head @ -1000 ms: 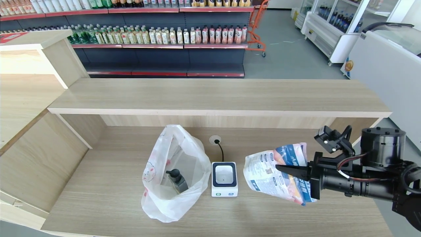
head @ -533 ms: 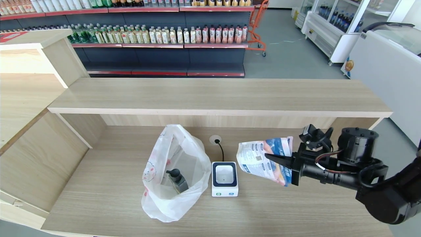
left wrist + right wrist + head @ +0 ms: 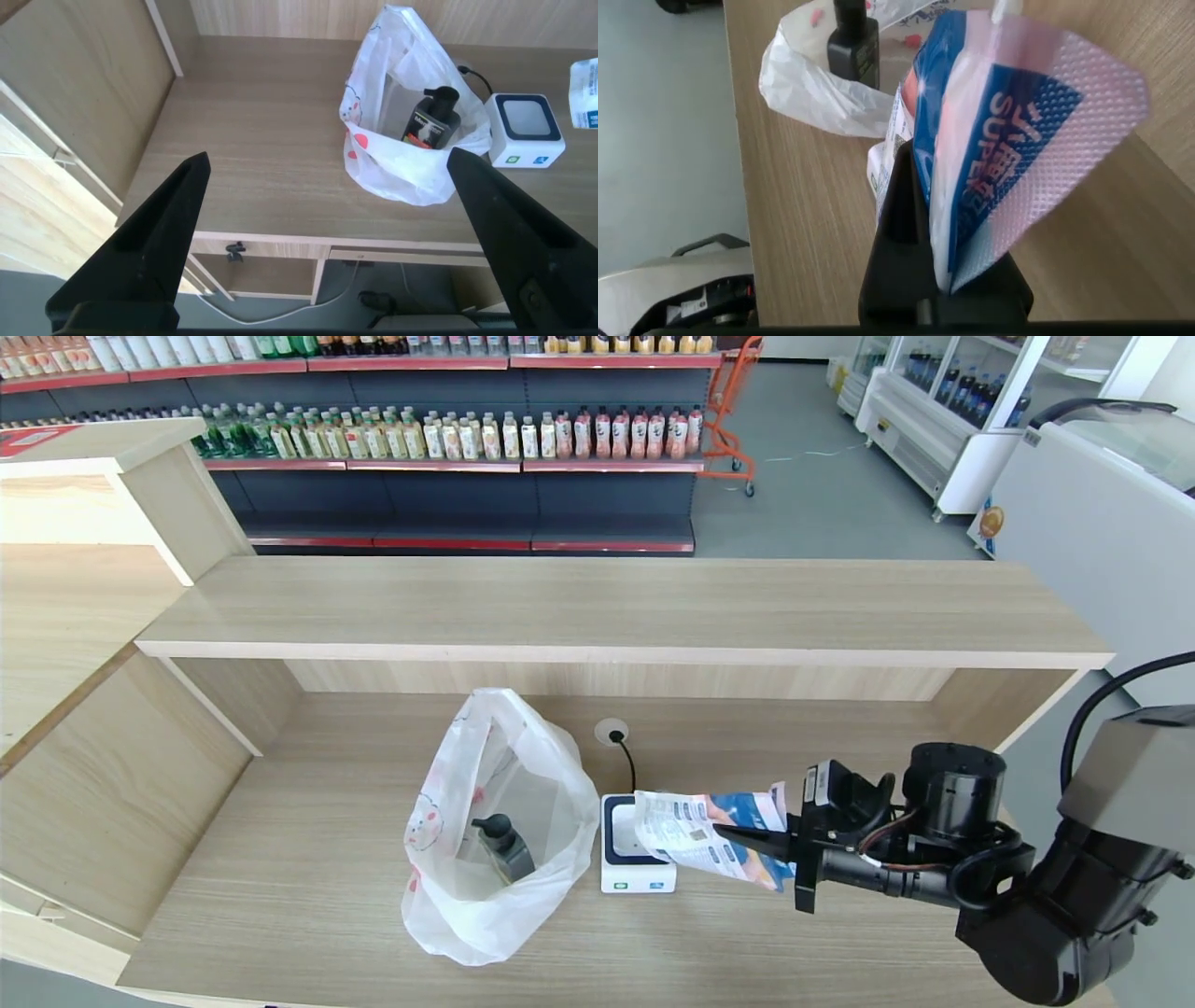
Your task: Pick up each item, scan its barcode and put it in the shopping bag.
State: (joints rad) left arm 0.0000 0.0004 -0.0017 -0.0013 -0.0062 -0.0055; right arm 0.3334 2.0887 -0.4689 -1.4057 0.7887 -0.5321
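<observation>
Blue, white and pink packet (image 3: pixel 695 829) pinched between my right fingers (image 3: pixel 761 843), tilted over the white scanner (image 3: pixel 638 879) just past their tips; farther on, the open shopping bag (image 3: pixel 439 896) (black pump bottle (image 3: pixel 504 849) upright inside)

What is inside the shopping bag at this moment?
A dark pump bottle stands inside the shopping bag. Anything lying lower beside it is covered by the bag's crumpled white plastic.

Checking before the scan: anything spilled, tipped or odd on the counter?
Nothing stands out. The right gripper holds the pouch over the scanner. The bag stands open beside it with the bottle inside. No spill shows.
</observation>
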